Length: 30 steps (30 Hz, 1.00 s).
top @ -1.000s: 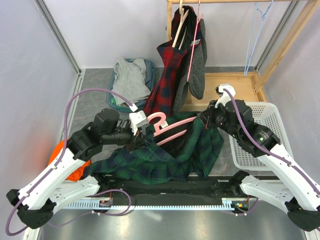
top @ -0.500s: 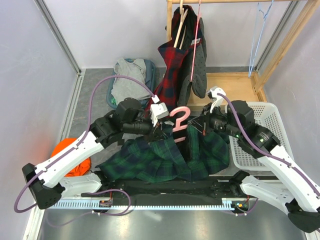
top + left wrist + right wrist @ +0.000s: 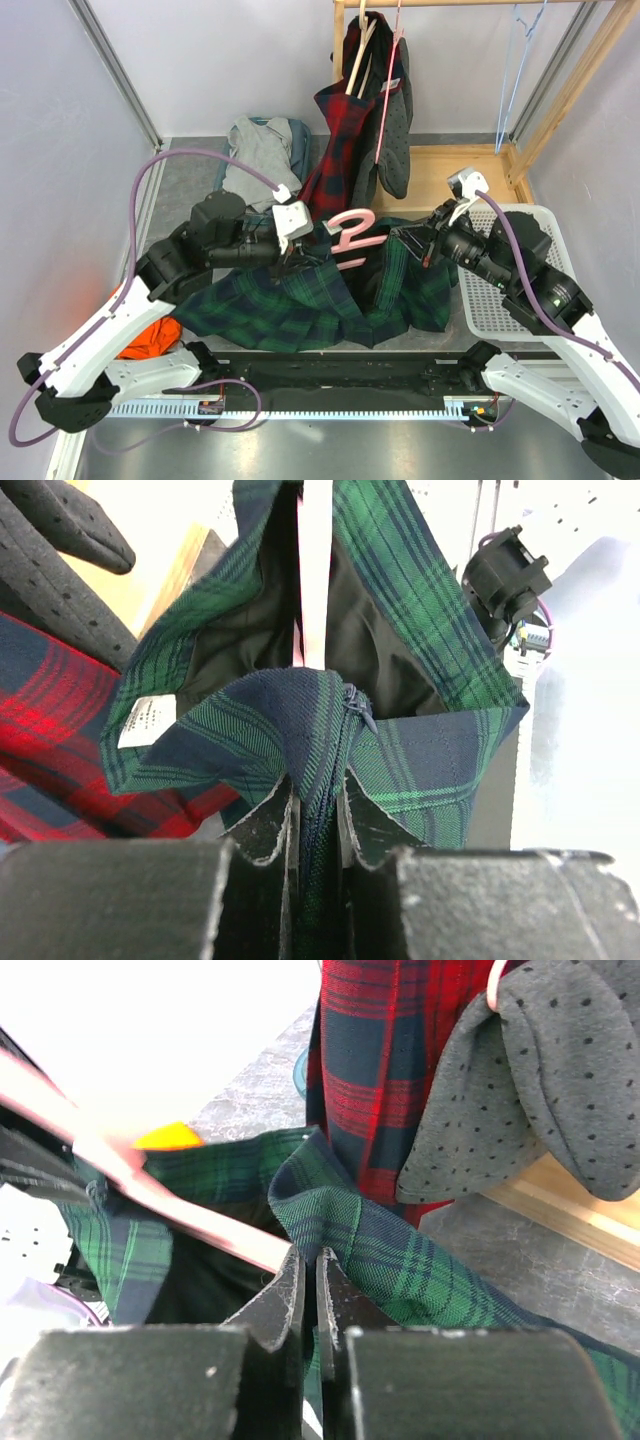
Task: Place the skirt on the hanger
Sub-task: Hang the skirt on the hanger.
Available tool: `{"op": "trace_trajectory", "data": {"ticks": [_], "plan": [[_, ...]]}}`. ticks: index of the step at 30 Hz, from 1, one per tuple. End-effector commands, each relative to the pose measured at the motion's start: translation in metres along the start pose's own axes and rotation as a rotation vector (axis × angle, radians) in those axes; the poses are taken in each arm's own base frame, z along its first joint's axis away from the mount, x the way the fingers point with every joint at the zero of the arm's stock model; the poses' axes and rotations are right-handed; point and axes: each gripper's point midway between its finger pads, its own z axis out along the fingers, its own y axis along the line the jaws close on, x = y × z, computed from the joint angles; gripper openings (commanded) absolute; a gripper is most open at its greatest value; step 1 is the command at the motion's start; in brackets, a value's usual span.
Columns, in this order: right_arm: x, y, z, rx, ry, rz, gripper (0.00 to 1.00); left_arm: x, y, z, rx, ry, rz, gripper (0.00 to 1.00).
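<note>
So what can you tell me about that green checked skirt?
The skirt is dark green and navy tartan with black lining and a white label inside. It hangs stretched between the left gripper, pinching its waistband, and the right gripper, closed at the other edge. A pink hanger runs through its waist opening.

Hung clothes (image 3: pixel 360 130) and white basket (image 3: pixel 545 235) hem in the skirt (image 3: pixel 290 310).
</note>
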Motion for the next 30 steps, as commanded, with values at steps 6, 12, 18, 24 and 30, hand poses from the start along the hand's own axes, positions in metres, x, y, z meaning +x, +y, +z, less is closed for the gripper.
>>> {"op": "trace_trajectory", "data": {"ticks": [6,12,18,24,30], "plan": [[0.082,-0.017,0.008,0.025,0.199,0.077,0.19,0.062,-0.021,0.026,0.098,-0.029,-0.098,0.02],[0.126,-0.012,0.014,-0.049,0.372,0.082,0.37,0.08,-0.019,0.032,0.063,-0.064,-0.136,0.02],[0.108,0.017,0.01,-0.23,0.333,0.02,0.61,0.087,-0.014,0.032,0.027,-0.028,-0.188,0.02],[0.086,0.026,0.006,-0.288,0.253,-0.079,0.73,0.082,-0.017,0.024,0.021,-0.028,-0.195,0.02],[0.094,0.048,0.021,-0.48,0.221,-0.126,0.75,0.074,-0.029,0.017,0.081,-0.042,-0.193,0.02]]}}
